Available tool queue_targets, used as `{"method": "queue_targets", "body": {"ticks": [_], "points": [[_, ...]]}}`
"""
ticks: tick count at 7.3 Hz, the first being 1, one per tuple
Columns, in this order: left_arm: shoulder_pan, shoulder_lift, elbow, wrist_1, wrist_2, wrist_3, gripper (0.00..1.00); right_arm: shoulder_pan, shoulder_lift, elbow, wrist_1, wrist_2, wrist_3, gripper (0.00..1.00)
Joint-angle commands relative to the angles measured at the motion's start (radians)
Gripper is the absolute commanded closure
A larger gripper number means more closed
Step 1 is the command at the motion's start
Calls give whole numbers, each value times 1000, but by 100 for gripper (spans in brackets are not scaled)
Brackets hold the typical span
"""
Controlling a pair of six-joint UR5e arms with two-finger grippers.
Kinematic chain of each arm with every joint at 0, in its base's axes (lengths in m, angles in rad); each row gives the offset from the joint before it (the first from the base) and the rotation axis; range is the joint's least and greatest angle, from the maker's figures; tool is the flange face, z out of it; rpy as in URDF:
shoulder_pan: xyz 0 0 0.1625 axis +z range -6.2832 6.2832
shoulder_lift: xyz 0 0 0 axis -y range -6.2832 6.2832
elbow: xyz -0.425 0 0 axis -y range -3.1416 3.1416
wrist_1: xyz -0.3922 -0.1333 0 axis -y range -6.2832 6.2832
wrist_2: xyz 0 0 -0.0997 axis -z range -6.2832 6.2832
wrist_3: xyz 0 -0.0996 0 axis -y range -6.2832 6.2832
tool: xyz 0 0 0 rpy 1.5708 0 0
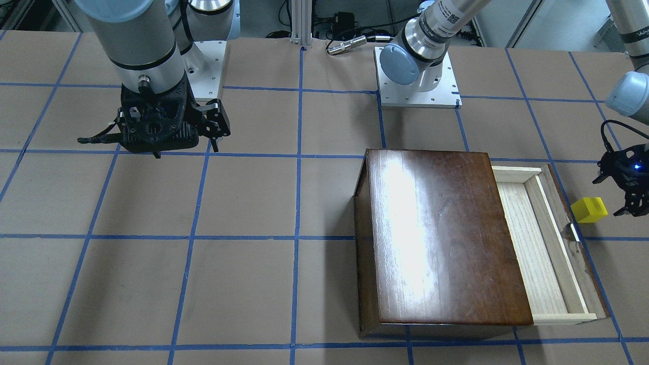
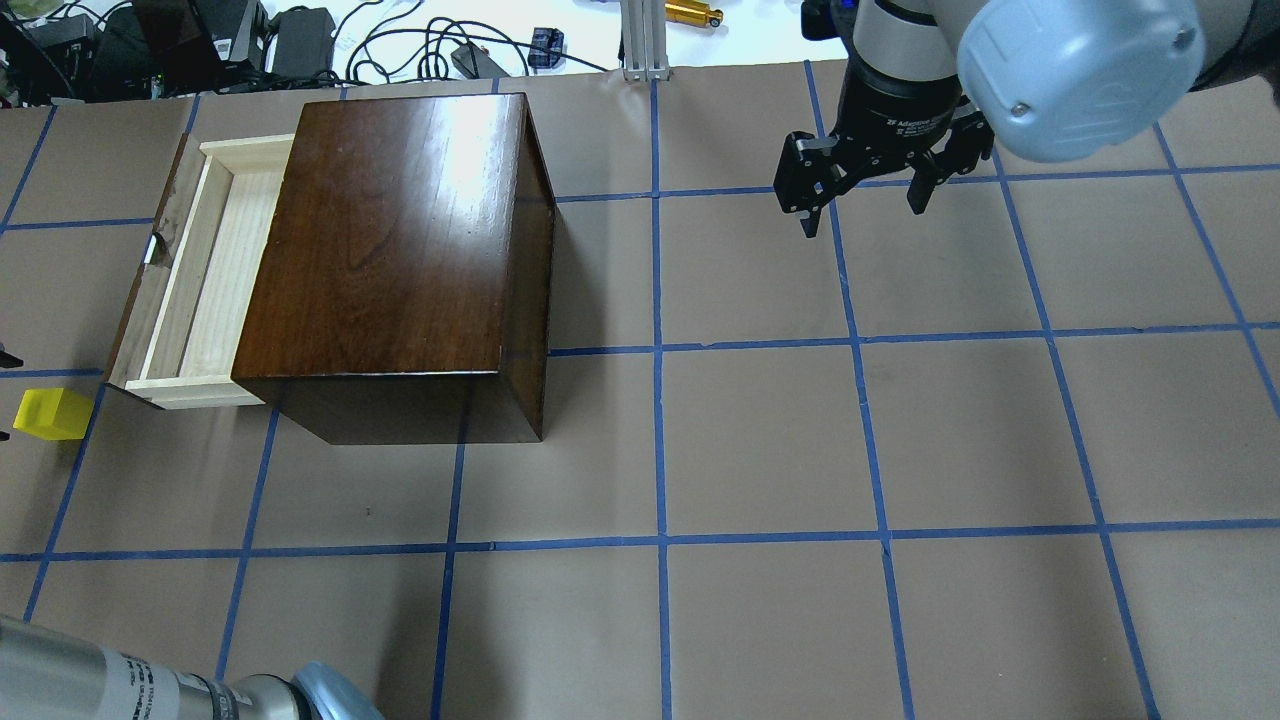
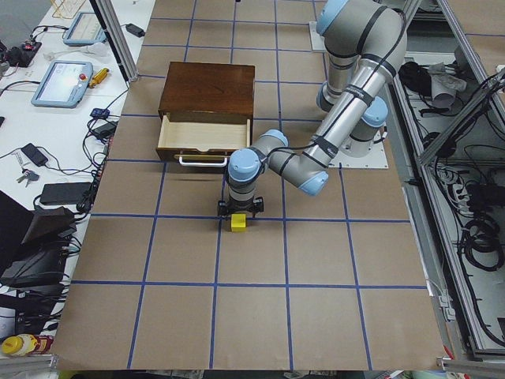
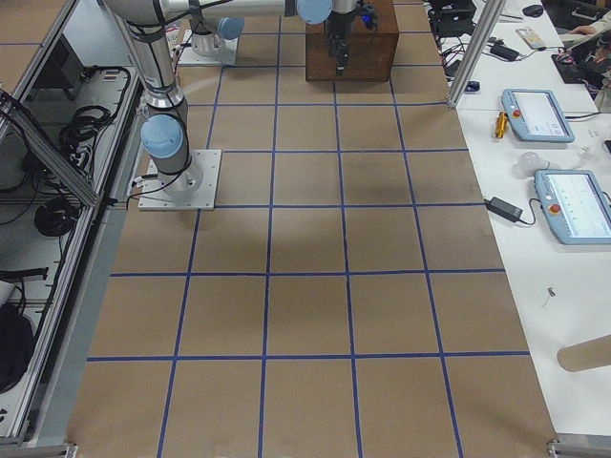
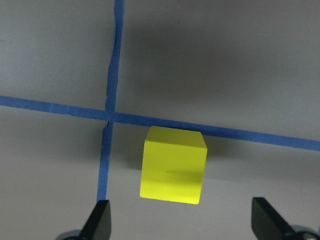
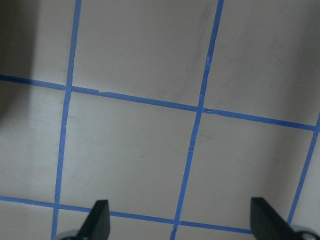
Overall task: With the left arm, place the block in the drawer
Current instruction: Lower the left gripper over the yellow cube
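On the table [image 5: 225, 60], just beside the open drawer [image 2: 215, 270], the block [image 5: 173, 165] sits under your left gripper [image 5: 182, 222]. Its fingers are wide open and hold nothing. The block looks small, hard and light. Pinch its flat sides.

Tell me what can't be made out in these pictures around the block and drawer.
- Left gripper: the overhead view's left edge cuts nearly all of it off.
- Drawer: its back part is hidden under the box, overhead and front-facing.
- Block: absent from exterior right, beyond the box.
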Motion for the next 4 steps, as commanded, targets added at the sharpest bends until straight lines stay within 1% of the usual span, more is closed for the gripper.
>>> {"method": "queue_targets", "body": {"ticks": [1,4], "points": [[0,-38,3,3,-2,1,0,0,0,0,0,0,-1,0],[0,-60,2,15,-3,1,0,0,0,0,0,0,1,0]]}}
